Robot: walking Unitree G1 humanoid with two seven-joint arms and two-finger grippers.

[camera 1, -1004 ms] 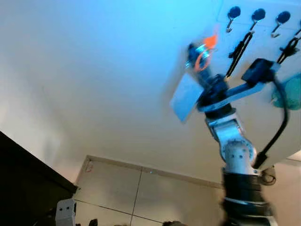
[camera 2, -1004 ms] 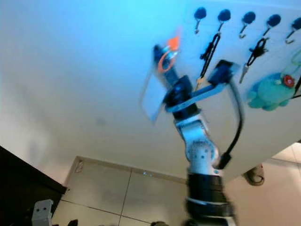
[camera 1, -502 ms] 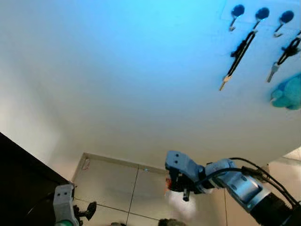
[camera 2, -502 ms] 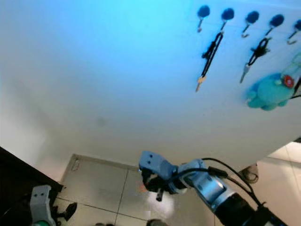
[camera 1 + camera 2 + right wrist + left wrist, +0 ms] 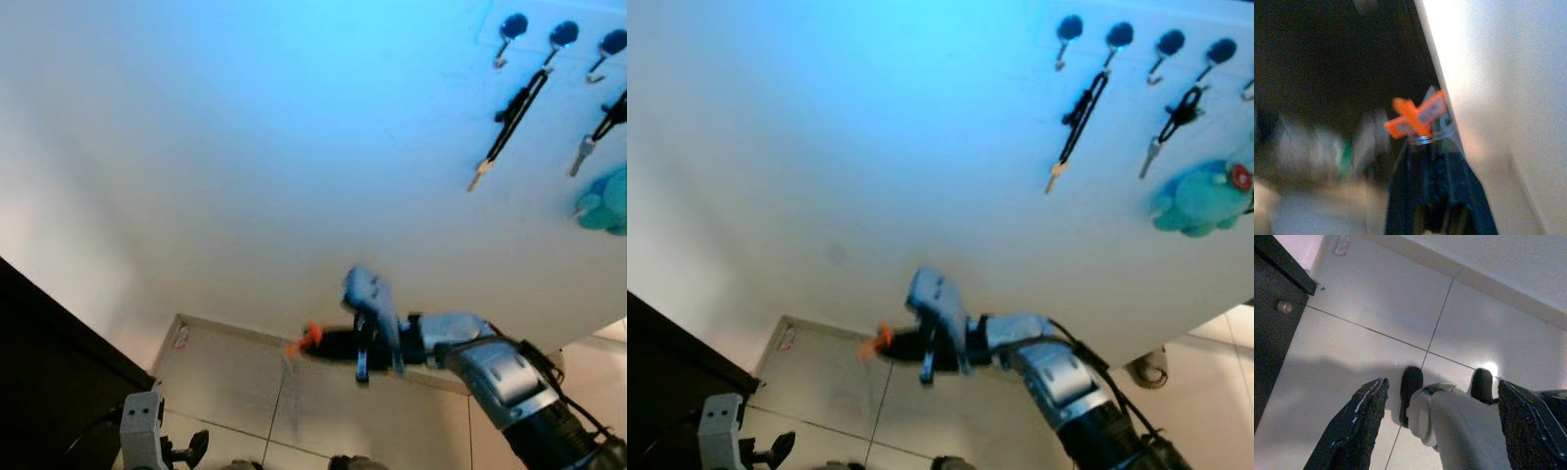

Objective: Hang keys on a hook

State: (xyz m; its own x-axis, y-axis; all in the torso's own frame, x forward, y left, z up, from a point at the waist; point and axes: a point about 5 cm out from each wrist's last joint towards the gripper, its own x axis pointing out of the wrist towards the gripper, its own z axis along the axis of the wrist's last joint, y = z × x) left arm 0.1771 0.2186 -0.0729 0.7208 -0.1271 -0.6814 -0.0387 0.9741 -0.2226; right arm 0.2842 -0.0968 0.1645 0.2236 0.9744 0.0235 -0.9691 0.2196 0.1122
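A: Room? White wall (image 5: 245, 147) rising over a tiled floor (image 5: 1376, 303), dark cabinet (image 5: 39, 372) sitting at the robot's left.

B: Nearest thing?

A: Left gripper (image 5: 1435, 431) hanging idle low down, fingers spread wide, holding nothing.

B: Keys?

A: The orange-tagged keys (image 5: 1418, 120) are sitting at the tips of the right gripper (image 5: 323, 343), fingers pinched on the ring. That arm is reaching level toward the cabinet side, keys leading.

B: Hooks?

A: The row of hooks (image 5: 1117, 39) is sitting far above the keys, up and to the robot's right. Some hooks are already carrying black lanyards and a teal plush (image 5: 1200, 201); the first hook (image 5: 1068, 29) is looking free. Right arm is the only candidate.
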